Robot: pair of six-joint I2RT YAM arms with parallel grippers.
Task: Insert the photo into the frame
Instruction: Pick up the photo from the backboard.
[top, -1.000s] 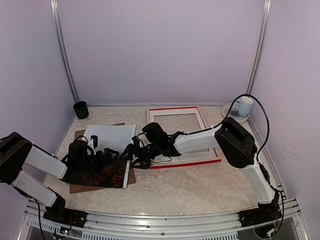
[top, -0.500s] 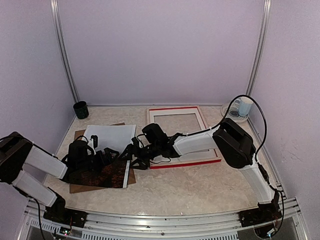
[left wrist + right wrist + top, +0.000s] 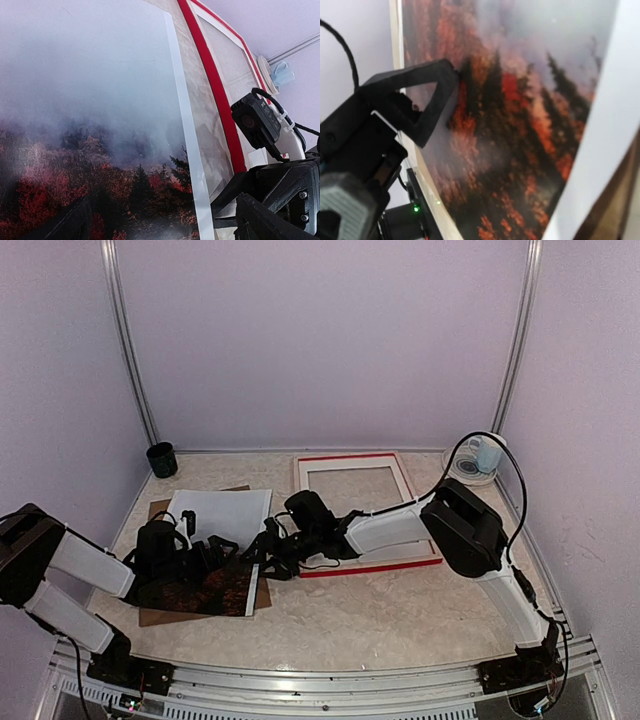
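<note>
My right tool [image 3: 258, 548] sits low at the right edge of the print, at the end of an arm stretched leftward across the scene. Its own fingers show in both wrist views, and it has not yet pinched that edge. My left tool [image 3: 212, 555] is spread wide with nothing in it, hanging just over the middle of the print. One of its black fingers [image 3: 432, 95] appears to rest on the picture's surface.

Everything lies on the pale marbled tabletop [image 3: 380, 625]. The large rectangular picture frame [image 3: 350, 462], red at the edges with its pale wood back upward, lies flat right of centre, and my right arm crosses its near rail. Left of it is a brown flat backing board [image 3: 158, 617]. On the board lies the thin rectangular photo [image 3: 215, 590], with misty grey sky at the far end, dark red trees at the near end and a white strip down its right side. A pale mug [image 3: 488, 452] stands in the far right corner and a small dark cup [image 3: 161, 459] in the far left.

I judge this to be the pick-up step, since the photo is well apart from the frame's opening. Next the right tool needs a firm pinch on that thin edge, and the left tool must lift clear. Then comes a flat carry rightward, squared to the opening.
</note>
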